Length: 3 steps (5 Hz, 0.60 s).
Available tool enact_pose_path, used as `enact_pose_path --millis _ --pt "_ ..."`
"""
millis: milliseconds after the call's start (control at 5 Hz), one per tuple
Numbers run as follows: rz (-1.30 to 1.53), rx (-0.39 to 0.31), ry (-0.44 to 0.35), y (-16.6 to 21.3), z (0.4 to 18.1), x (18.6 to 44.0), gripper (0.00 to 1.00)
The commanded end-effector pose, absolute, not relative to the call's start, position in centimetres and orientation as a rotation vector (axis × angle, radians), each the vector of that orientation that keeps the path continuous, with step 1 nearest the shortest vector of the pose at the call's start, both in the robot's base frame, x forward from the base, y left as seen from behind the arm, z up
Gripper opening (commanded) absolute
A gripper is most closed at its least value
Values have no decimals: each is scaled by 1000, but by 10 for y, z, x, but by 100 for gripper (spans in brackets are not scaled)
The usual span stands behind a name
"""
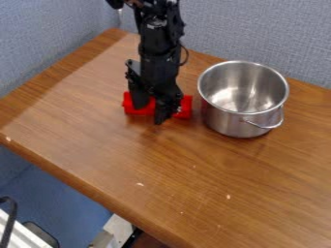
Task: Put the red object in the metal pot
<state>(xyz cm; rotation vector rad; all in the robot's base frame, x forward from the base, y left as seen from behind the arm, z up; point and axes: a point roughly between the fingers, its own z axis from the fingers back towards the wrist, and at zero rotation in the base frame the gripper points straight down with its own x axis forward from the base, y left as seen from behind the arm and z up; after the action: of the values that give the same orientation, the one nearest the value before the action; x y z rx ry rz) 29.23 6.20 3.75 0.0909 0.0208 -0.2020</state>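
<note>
Possibly the red block (155,105), straddled by the spread gripper (150,105) left of the pot (241,98), could be pinched off-centre and dropped.

The metal pot (242,98) stands open-topped, close right of the pincer (149,104); bare table (220,184) in front.

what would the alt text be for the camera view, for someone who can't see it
A black robot gripper reaches down over a red block on a wooden table, its jaws straddling the block. An empty shiny metal pot stands just right of the block, before a blue-grey wall.
</note>
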Motion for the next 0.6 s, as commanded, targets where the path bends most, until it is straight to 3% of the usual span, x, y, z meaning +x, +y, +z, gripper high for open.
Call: enact_pose_path --millis 0,400 --pt "-160 70 94 72 17 281 0" --pt "-141 68 95 73 16 280 0"
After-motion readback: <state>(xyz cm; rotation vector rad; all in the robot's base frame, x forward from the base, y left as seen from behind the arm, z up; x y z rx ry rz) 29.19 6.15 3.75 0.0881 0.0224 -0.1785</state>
